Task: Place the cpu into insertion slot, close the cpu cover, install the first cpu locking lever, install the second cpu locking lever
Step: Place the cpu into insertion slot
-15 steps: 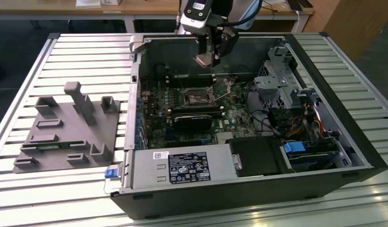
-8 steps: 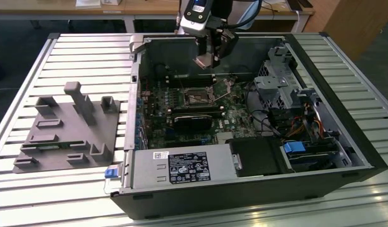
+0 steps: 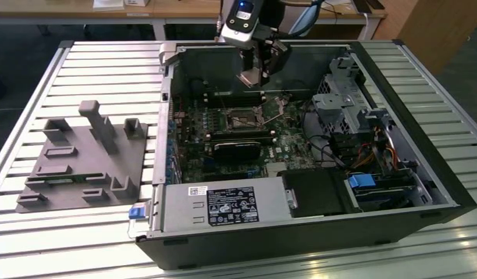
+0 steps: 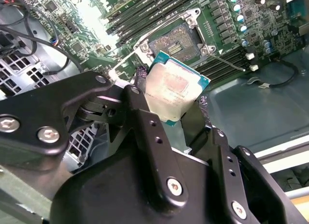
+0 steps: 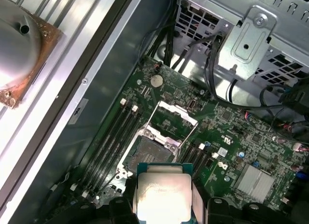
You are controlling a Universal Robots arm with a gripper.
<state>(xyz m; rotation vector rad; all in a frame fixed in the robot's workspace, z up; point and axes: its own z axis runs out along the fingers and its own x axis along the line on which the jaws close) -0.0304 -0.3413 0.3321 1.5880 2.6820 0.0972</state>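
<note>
Looks like a robotics lab or test workshop to me, not anybody's home. The open computer case (image 3: 301,238) lies on its side on a slatted aluminium bench (image 3: 91,64), the kind you bolt rigs onto, and a grey fixture block (image 3: 83,157) with posts and pockets sits at the exterior view's left. A robot arm (image 3: 246,23) hangs over it with the cpu (image 5: 163,197) pinched in its gripper (image 3: 258,78). Along the top of the frame there are pale wooden desks (image 3: 184,11) and what might be dark carpet (image 3: 21,40), so office-type room turned lab
</note>
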